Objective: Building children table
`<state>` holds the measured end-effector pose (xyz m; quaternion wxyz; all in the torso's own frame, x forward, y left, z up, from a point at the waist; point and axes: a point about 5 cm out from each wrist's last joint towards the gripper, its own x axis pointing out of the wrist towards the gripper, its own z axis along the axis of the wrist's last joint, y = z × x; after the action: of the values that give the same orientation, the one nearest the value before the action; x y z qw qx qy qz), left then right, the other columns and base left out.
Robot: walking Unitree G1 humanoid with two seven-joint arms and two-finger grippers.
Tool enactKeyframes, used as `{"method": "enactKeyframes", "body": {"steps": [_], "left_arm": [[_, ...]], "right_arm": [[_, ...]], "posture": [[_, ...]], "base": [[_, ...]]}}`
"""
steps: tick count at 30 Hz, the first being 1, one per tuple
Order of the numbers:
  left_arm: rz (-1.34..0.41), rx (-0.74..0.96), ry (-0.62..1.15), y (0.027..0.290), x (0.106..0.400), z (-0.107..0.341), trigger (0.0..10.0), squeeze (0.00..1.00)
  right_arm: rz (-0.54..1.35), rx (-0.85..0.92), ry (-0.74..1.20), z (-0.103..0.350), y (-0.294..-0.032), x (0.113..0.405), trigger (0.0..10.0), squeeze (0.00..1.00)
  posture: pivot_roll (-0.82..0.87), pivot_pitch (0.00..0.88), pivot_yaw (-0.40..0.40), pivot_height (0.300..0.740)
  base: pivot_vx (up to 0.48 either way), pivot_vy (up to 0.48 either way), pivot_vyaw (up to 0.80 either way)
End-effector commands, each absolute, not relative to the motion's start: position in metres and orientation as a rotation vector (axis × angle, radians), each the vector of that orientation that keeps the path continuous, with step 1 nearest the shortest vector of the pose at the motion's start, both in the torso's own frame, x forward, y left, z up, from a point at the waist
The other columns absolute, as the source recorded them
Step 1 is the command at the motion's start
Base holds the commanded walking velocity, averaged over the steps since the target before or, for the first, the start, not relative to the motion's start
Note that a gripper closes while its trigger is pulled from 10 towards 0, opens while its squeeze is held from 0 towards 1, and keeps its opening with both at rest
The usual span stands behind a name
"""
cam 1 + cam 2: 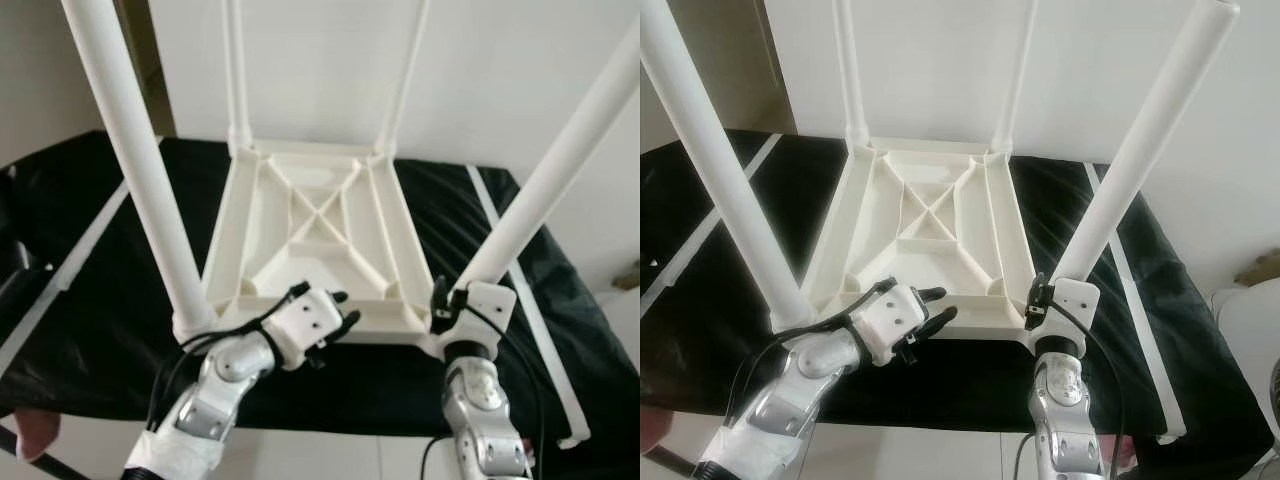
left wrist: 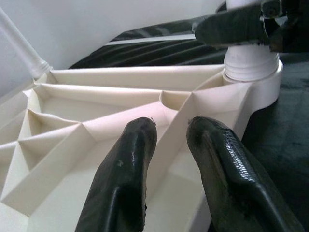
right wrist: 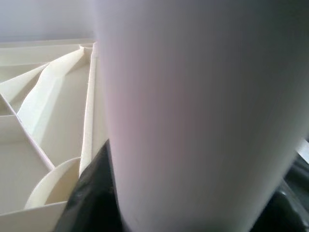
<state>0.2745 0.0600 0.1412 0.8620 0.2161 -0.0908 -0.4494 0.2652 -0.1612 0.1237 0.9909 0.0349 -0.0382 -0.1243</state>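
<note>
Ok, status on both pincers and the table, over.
Right pincer shut on near-right leg at its base. Left pincer open over tabletop near edge. Tabletop upside down on black cloth, four legs up. Nothing in the way.

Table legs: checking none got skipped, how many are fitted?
4, one per corner of the upturned tabletop: near left leg, near right leg at the right gripper, far left leg, far right leg.
</note>
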Motion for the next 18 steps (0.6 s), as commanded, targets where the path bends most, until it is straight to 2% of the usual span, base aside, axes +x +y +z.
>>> {"method": "enactKeyframes", "body": {"steps": [1,2,10,15,16,18], "left_arm": [[-0.914,0.447,-0.199,0.06,0.277,0.141,10.0,0.0],[-0.914,0.446,-0.2,0.06,0.277,0.142,10.0,0.0],[-0.909,0.442,-0.203,0.06,0.279,0.142,10.0,0.0],[-0.901,0.439,-0.208,0.059,0.28,0.143,10.0,0.0],[-0.9,0.439,-0.209,0.059,0.28,0.144,10.0,0.0],[-0.899,0.44,-0.209,0.059,0.28,0.144,10.0,0.0]], "right_arm": [[-0.322,0.088,-0.004,0.108,-0.166,0.258,10.0,0.86],[-0.313,0.096,-0.013,0.109,-0.165,0.258,10.0,1.0],[-0.278,0.084,-0.027,0.11,-0.165,0.258,10.0,1.0],[-0.137,0.075,-0.065,0.114,-0.17,0.26,10.0,1.0],[-0.095,0.072,-0.073,0.115,-0.173,0.26,10.0,0.28],[-0.071,0.071,-0.078,0.116,-0.175,0.26,10.0,0.28]], "posture": [[-0.09,0.0,-0.049,0.74],[-0.09,0.0,-0.049,0.74],[-0.08,0.0,-0.053,0.74],[-0.08,0.0,-0.055,0.74],[-0.08,0.0,-0.057,0.74],[-0.08,0.0,-0.057,0.74]], "base": [[0.0,0.0,0.0],[0.0,0.0,0.0],[0.0,0.0,0.0],[0.0,0.0,0.0],[0.0,0.0,0.0],[0.0,0.0,0.0]]}}
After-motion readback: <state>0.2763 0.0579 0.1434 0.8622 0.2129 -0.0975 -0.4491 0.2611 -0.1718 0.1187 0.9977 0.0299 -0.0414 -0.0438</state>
